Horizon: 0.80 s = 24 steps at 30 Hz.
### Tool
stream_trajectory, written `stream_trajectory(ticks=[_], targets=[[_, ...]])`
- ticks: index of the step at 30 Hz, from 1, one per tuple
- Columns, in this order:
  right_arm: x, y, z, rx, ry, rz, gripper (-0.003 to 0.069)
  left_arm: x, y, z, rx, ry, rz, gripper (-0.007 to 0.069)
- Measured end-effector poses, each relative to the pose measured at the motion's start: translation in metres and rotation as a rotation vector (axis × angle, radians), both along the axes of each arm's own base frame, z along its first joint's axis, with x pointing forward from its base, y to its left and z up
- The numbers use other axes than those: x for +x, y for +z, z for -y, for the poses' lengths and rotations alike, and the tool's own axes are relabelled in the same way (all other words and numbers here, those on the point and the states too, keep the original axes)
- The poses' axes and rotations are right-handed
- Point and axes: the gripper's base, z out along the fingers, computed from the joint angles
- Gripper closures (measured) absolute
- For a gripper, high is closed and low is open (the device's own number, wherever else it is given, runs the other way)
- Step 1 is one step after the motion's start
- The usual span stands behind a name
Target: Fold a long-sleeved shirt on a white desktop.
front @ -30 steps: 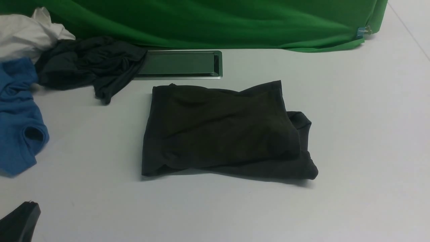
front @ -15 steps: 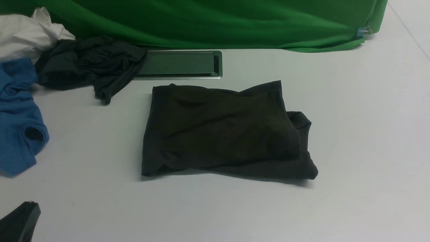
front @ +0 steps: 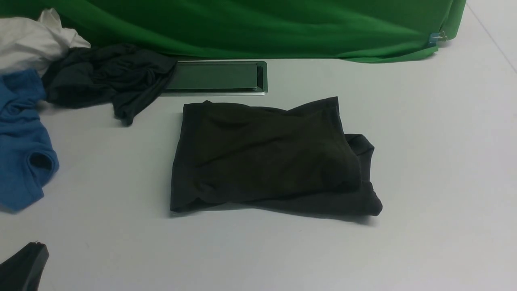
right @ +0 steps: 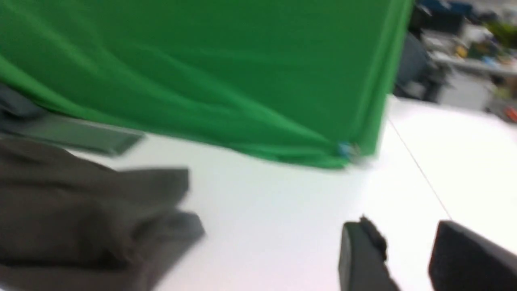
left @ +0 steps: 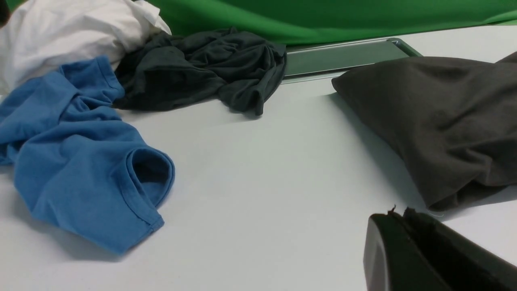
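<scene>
The long-sleeved shirt [front: 266,157] lies folded into a thick dark rectangle in the middle of the white desktop [front: 424,161], a sleeve end poking out at its right side. It also shows in the left wrist view as dark cloth [left: 440,117] and, blurred, in the right wrist view [right: 80,214]. My left gripper [front: 35,245] sits at the near left corner, well clear of the shirt; its black fingers [left: 398,216] are pressed together, empty. My right gripper [right: 404,230] is out of the front view; it stands open above bare desktop, to the right of the shirt, holding nothing.
A crumpled charcoal garment [front: 105,76], a blue garment [front: 20,145] and a white cloth [front: 32,40] lie at the far left. The grey cable hatch [front: 218,76] sits behind the shirt. A green backdrop [front: 262,24] closes off the back.
</scene>
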Motion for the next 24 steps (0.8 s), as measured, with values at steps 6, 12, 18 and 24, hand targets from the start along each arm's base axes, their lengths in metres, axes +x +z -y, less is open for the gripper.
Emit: stream_trajectory(ticks=[6, 12, 18, 24], targets=[[0.004, -0.028, 0.0, 0.018, -0.014, -0.108, 0.0418, 0.0, 0.0, 0.0, 0.0, 0.0, 0.0, 0.0606], [0.006, -0.042, 0.001, 0.028, -0.025, -0.106, 0.0418, 0.0, 0.0, 0.0, 0.0, 0.0, 0.0, 0.0606], [0.007, -0.034, 0.003, 0.029, -0.038, -0.012, 0.0418, 0.0, 0.0, 0.0, 0.0, 0.0, 0.0, 0.0606], [0.007, -0.033, 0.003, 0.03, -0.04, -0.006, 0.0418, 0.0, 0.0, 0.0, 0.0, 0.0, 0.0, 0.0606]])
